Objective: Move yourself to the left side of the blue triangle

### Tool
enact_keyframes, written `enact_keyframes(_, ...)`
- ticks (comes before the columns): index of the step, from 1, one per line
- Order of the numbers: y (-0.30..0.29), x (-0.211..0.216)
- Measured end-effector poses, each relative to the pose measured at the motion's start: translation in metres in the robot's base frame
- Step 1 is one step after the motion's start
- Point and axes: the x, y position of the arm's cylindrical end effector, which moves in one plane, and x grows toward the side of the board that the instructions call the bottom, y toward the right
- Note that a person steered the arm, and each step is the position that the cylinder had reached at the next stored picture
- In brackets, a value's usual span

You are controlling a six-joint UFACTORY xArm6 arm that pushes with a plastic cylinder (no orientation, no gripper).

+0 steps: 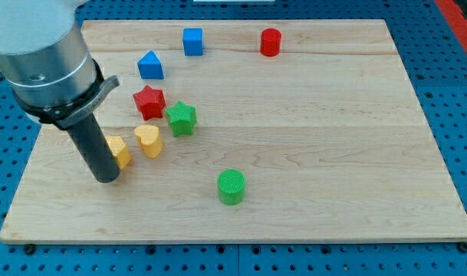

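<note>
My tip [107, 178] beside yellow block [119, 151] (touching), near board [333, 153] left edge

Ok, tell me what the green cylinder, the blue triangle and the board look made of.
Green cylinder: likely 3D-printed plastic, matte; fine ridged lines cross its top. Blue triangle: probably plastic too, smooth, uniform colour, slight sheen. Board: light wood, with visible grain and plank seams, unpainted. My tip rests at the view's left, beside a yellow block.
</note>
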Motion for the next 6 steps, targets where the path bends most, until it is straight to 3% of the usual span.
enact_keyframes(3, -0.063, -0.002)
enact_keyframes(6, -0.082, -0.079)
